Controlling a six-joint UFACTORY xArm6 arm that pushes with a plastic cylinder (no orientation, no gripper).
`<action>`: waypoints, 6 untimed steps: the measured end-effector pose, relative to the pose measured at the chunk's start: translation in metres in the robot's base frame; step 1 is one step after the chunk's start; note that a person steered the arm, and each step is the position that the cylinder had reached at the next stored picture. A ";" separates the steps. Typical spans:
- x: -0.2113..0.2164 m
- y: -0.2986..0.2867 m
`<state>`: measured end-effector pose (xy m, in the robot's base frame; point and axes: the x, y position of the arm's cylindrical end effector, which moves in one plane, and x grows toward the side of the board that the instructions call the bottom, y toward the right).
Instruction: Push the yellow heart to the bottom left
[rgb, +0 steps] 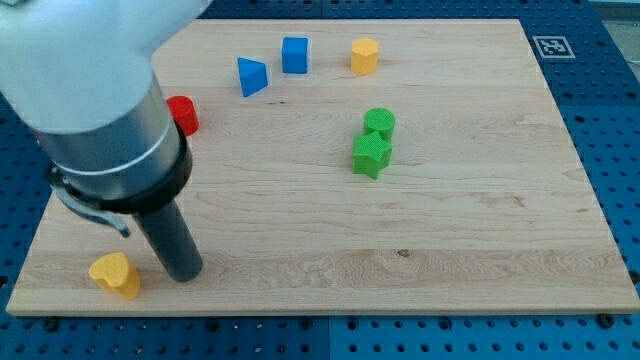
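Yellow heart (115, 275) just left of my tip (187, 274)

The arm enters from the view's top left as a large pale, blurred housing. Below it sits a grey cylindrical section ringed by a black collar. From that collar a straight dark rod slants down toward the view's bottom and slightly right. My tip (188, 275) rests low at the view's bottom left, on the table.
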<state>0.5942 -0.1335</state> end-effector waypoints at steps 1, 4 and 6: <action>0.025 0.000; 0.024 -0.044; 0.024 -0.127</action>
<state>0.6178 -0.2607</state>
